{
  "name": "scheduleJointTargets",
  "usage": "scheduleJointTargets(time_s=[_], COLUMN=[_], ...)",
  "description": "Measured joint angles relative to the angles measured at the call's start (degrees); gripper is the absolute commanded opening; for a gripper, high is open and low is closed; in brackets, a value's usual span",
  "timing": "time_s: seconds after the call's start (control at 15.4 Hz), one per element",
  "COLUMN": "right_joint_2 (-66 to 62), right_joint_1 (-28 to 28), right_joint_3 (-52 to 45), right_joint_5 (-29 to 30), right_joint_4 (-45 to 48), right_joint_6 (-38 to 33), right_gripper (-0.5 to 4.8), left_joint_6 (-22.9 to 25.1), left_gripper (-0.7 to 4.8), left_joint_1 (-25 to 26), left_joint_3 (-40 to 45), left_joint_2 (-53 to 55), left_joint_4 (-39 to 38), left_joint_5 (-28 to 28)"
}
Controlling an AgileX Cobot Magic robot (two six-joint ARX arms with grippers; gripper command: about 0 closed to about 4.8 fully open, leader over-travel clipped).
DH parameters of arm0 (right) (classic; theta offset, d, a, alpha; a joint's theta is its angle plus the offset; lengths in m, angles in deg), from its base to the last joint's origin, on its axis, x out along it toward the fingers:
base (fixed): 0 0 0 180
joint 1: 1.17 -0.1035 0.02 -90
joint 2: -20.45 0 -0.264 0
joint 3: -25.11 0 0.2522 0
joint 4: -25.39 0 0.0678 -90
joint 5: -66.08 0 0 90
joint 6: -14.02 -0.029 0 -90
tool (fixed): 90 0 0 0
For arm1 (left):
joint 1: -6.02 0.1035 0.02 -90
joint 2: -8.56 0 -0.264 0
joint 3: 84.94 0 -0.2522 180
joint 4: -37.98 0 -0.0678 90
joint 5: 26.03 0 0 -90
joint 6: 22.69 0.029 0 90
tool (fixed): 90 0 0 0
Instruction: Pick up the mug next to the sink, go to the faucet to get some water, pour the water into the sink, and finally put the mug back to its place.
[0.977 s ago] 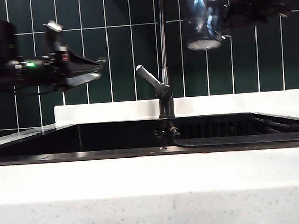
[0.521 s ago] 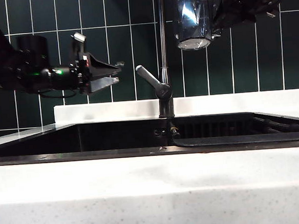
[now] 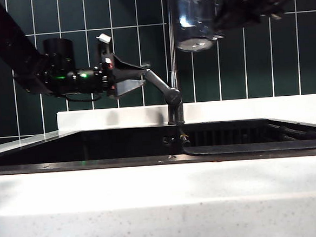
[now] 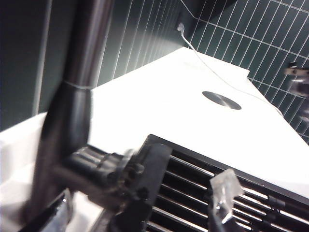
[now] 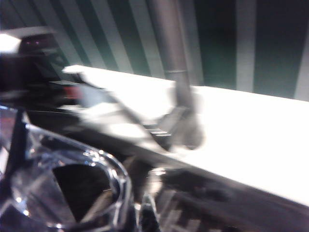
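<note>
From the exterior view we are seeing the left gripper [image 3: 136,79] reaching in level from the left, its two fingers spread apart with their tips at the end of the slanted lever of the faucet [image 3: 172,93]. Whether a finger is touching the lever we cannot tell there. The left wrist view is adding what the exterior view hides: the faucet [image 4: 79,96] looms just beside the camera as a blurred dark pipe, and beyond it lie the ribbed rack of the sink [image 4: 203,193] and a white counter [image 4: 193,116] with a round grey disc [image 4: 221,100] on it.

High on the right, the right gripper [image 3: 215,11] is clenched around the mug [image 3: 193,18], which is hanging in the air just beside the faucet's upright pipe, its base facing down. The right wrist view is showing the mug [image 5: 63,183] close up as clear faceted glass; the gripper's own fingers are not clear there. The sink [image 3: 122,145] is lying below, dark and wide.
</note>
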State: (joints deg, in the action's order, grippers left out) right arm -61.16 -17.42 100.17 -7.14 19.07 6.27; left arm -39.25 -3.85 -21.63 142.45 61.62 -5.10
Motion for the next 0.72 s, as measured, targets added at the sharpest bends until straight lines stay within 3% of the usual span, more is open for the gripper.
scheduleJointTargets(time_s=[0.2, 0.72], right_joint_2=[-2.7, -14.6], right_joint_1=[-2.9, -3.9], right_joint_3=[1.5, 19.0], right_joint_5=[0.2, 4.0], right_joint_4=[0.1, -2.1], right_joint_6=[-0.3, -3.0], right_gripper=[-0.06, -0.06], left_joint_6=[2.0, 2.8], left_gripper=[3.68, 3.66], left_joint_1=[-2.0, -2.3], left_joint_3=[0.0, 0.0], left_joint_2=[0.2, 0.2], left_joint_4=[-0.1, -0.1], left_joint_5=[0.5, 2.2])
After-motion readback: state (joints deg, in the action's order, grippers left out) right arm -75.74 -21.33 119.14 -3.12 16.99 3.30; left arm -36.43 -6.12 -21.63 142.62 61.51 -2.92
